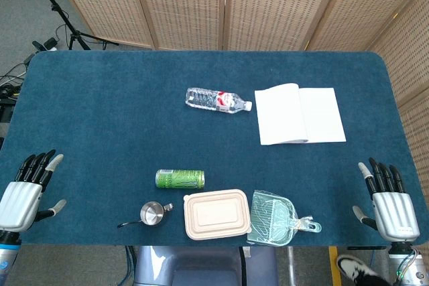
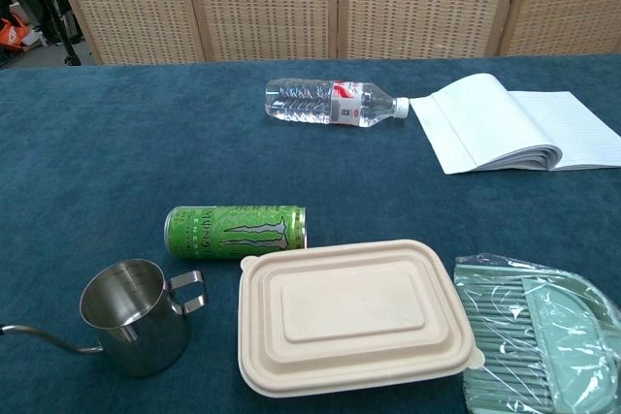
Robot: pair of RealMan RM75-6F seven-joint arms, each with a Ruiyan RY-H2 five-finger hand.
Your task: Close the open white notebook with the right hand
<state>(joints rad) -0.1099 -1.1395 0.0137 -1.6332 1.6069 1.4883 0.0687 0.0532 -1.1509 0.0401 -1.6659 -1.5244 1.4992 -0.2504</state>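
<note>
The white notebook (image 1: 299, 114) lies open on the blue table (image 1: 120, 98), right of centre; in the chest view the notebook (image 2: 514, 128) shows its left pages bulging up. My right hand (image 1: 387, 202) hovers at the table's front right corner, fingers apart and pointing away, holding nothing, well in front of the notebook. My left hand (image 1: 25, 191) hovers at the front left corner, fingers spread and empty. Neither hand shows in the chest view.
A clear water bottle (image 1: 218, 100) lies just left of the notebook. Along the front stand a green can (image 1: 179, 179) on its side, a small steel pitcher (image 1: 151, 213), a lidded beige box (image 1: 216, 214) and a green plastic-wrapped dustpan (image 1: 275, 217). Wicker screens stand behind the table.
</note>
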